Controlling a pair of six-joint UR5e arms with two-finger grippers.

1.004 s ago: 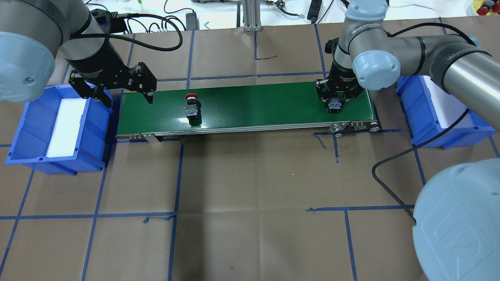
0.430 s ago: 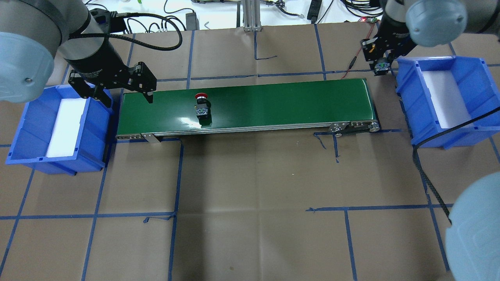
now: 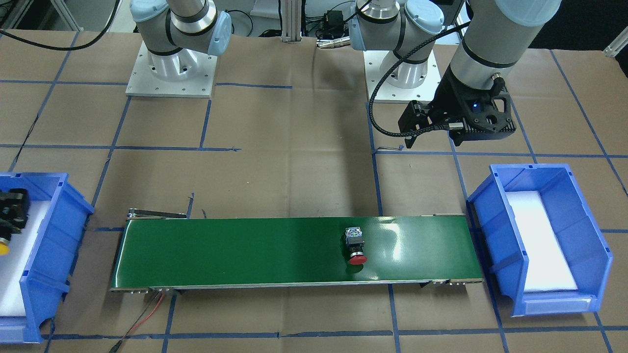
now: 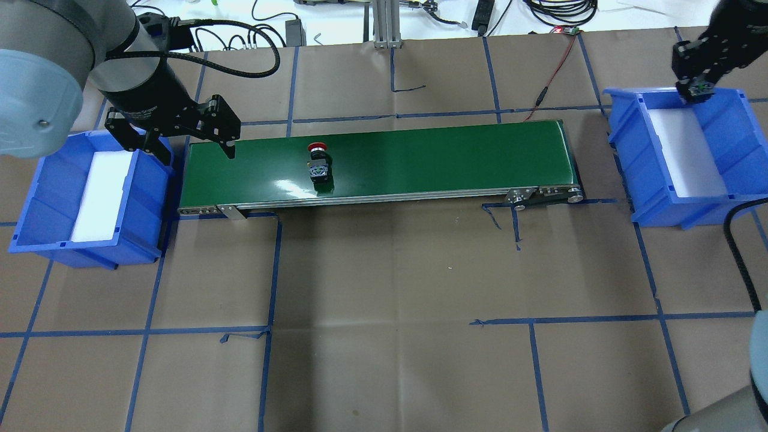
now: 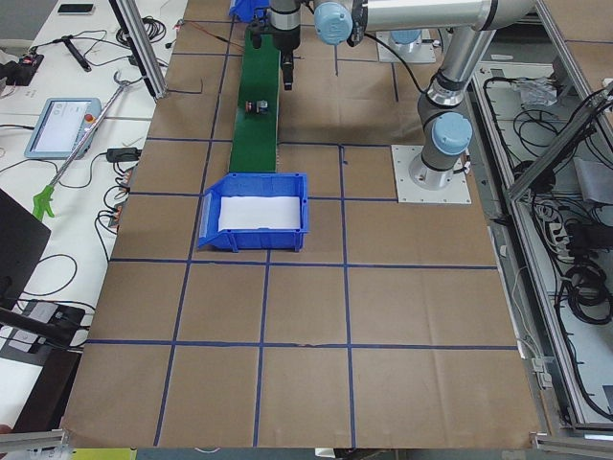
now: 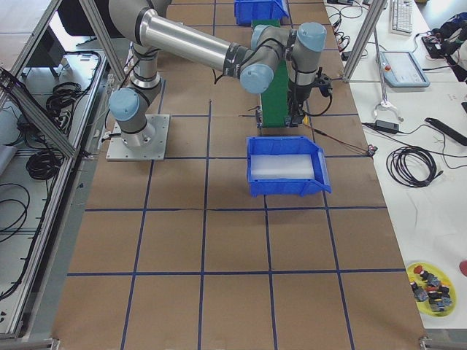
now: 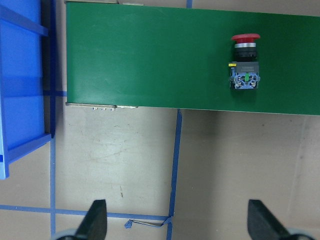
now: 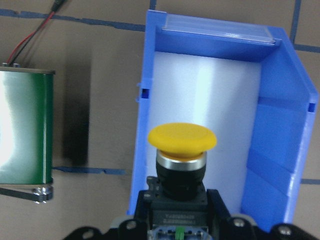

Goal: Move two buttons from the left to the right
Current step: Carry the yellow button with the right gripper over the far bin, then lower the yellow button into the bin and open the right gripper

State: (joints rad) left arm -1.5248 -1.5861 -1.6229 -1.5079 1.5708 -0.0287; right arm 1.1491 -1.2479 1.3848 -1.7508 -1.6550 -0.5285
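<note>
The red button (image 4: 318, 162) lies on its side on the green conveyor belt (image 4: 420, 156), left of the middle; it also shows in the left wrist view (image 7: 245, 60) and the front view (image 3: 355, 245). My right gripper (image 4: 696, 87) is shut on the yellow button (image 8: 181, 150), holding it cap forward above the right blue bin (image 4: 735, 180). My left gripper (image 4: 193, 147) is open and empty, hanging over the table in front of the belt, beside the left blue bin (image 4: 36, 198).
Both bins have a white foam liner and hold nothing else. The belt's frame and rollers (image 4: 543, 195) stick out at its right front. A red and black wire (image 4: 555, 66) runs from the belt's right end towards the far edge.
My right gripper has lifted the yellow button off the belt's right end and carried it right, over the right bin. The red button has moved right along the belt. The left arm has stayed still.
</note>
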